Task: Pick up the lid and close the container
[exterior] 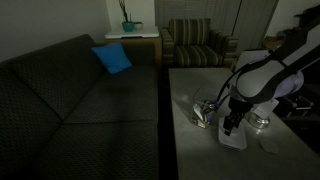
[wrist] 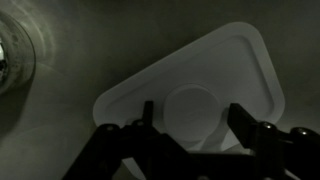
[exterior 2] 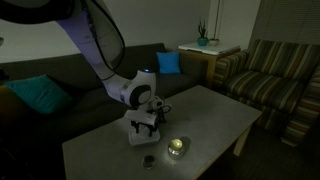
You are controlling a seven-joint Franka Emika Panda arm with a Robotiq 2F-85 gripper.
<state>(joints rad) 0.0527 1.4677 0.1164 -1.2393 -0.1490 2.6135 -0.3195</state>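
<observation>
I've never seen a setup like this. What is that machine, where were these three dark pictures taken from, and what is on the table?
That is a robot arm, steered by a person, reaching over a low table in a living room. Two pictures come from cameras standing in the room; the third looks down from the arm's wrist. At the arm's end is the gripper, two fingers spread open and holding nothing. Right beneath it lies the lid, flat whitish plastic. Nearby on the table glints the container, a small tub; the lid is not on it.
</observation>
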